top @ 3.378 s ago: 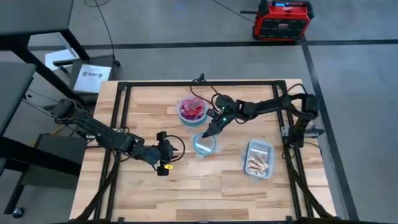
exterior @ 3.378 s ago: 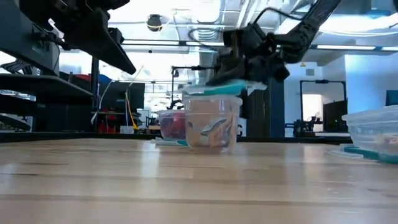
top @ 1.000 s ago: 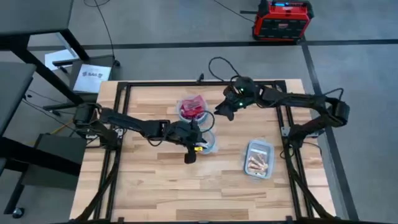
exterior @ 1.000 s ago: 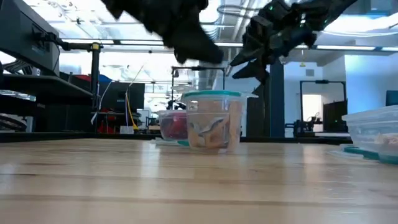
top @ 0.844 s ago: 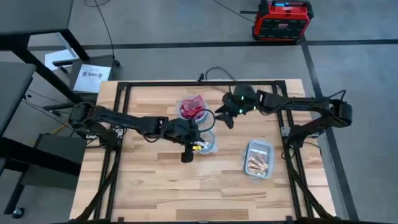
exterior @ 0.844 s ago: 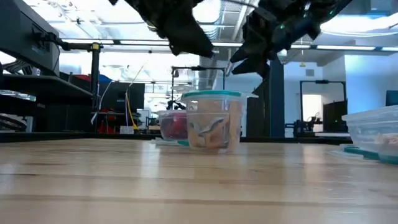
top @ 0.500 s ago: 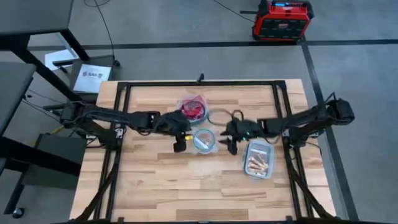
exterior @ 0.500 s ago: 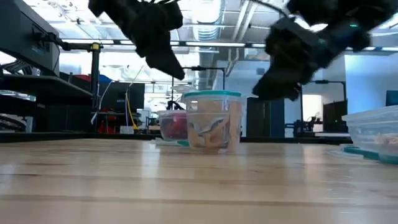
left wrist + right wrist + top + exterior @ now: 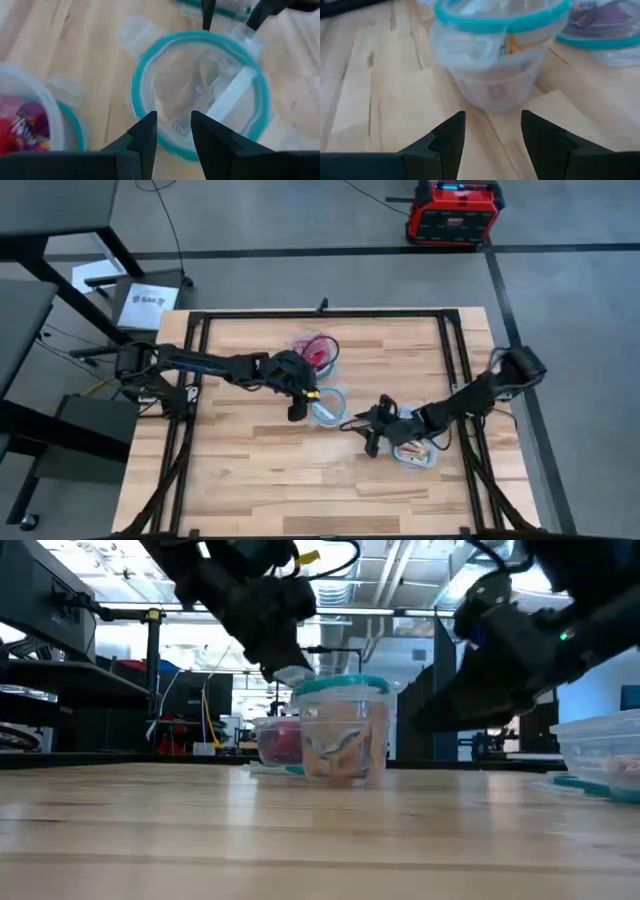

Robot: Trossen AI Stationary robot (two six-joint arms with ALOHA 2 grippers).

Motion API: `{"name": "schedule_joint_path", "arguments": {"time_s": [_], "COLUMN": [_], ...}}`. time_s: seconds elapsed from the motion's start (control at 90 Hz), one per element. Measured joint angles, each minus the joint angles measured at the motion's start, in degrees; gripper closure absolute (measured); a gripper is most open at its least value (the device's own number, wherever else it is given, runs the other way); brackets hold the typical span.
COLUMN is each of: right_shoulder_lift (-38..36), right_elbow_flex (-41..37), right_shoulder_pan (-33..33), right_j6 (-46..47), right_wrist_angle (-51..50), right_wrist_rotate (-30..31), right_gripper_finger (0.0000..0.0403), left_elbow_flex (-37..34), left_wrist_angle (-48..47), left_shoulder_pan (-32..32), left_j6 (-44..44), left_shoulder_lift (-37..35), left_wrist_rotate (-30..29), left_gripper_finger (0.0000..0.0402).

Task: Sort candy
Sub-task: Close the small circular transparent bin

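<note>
High view shows candy (image 9: 316, 356) in the bowl (image 9: 303, 344) above centre. I judge it light, slippery, crinkly — pinch a wrapper edge. Left gripper (image 9: 173, 131) hovers apart over the middle bowl (image 9: 200, 95); right gripper (image 9: 492, 131) apart beside it.

Table: pale butcher-block wooden table (image 9: 250, 470) with a black metal frame (image 9: 195, 380) laid over it.
Middle bowl: clear round plastic bowl with a teal rim (image 9: 329, 405), near the table's centre.
Far bowl: second clear round bowl with a bluish rim (image 9: 322, 352), just beyond the first, toward the far edge.
Tub: clear rectangular plastic tub (image 9: 418, 452), toward the right edge.
Floor: red and black boxy unit (image 9: 454, 211) beyond the far right corner; white printed sheet (image 9: 147, 304) off the far left corner.
</note>
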Motion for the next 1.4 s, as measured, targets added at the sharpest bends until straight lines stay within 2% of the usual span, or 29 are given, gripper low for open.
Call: {"name": "schedule_joint_path", "arguments": {"time_s": [0.189,0.322,0.467,1.011,1.4], "right_shoulder_lift": [4.7,4.9,4.9,4.9,4.9], "right_elbow_flex": [0.1,0.9,1.3,1.4,1.4], "right_shoulder_pan": [-2.4,-4.6,-6.6,-7.3,-7.3], "right_j6": [0.0,-0.4,-2.2,-1.7,-1.6], "right_wrist_angle": [5.5,6.8,6.5,8.2,8.0], "right_wrist_rotate": [-3.2,-3.2,-3.9,-3.3,-3.9], "right_gripper_finger": [0.0226,0.0226,0.0226,0.0226,0.0226], "left_elbow_flex": [0.0,0.1,0.1,3.5,3.6], "left_wrist_angle": [1.1,1.4,1.8,3.0,4.4], "left_shoulder_pan": [0.0,-0.2,-0.9,-5.5,-5.6], "left_j6": [-0.1,-0.8,-1.0,-3.6,-3.8], "left_shoulder_lift": [0.5,1.7,3.2,3.5,5.3], "left_wrist_rotate": [-0.2,2.9,2.9,2.7,1.6], "left_gripper_finger": [0.0295,0.0295,0.0295,0.0295,0.0295]}}
